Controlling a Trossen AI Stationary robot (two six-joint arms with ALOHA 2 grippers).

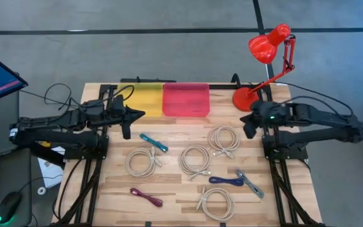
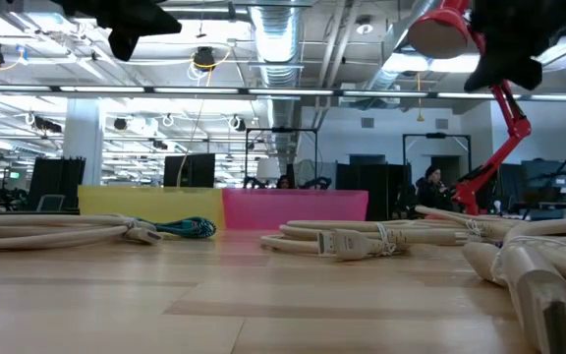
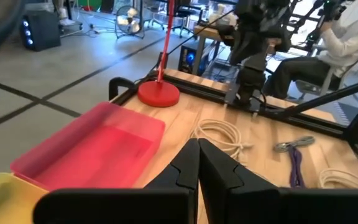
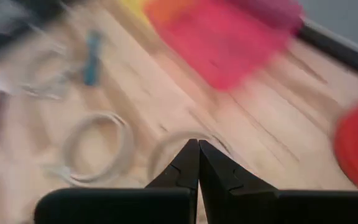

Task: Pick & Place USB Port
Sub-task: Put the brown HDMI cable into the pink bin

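Eight cables lie on your wooden desk point(image 1: 169, 189): four coiled white cables point(image 1: 142, 160), one teal point(image 1: 154, 142), one maroon point(image 1: 146, 197), one blue point(image 1: 227, 181), one grey. Two trays at the far edge: yellow plastic tray point(image 1: 145, 99), pink plastic tray point(image 1: 186, 99). Both claws, left claw point(image 1: 126, 130) and right claw point(image 1: 247, 130), hang pinched closed, holding nothing.

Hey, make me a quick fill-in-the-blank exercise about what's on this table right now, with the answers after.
1. The red desk lamp stands at the table's far ____ corner.
2. The pink bin sits directly beside a ____ bin.
3. The left tool has its fingers ____.
4. The number of beige cable coils on the table is ____.

Answers: right; yellow; shut; four
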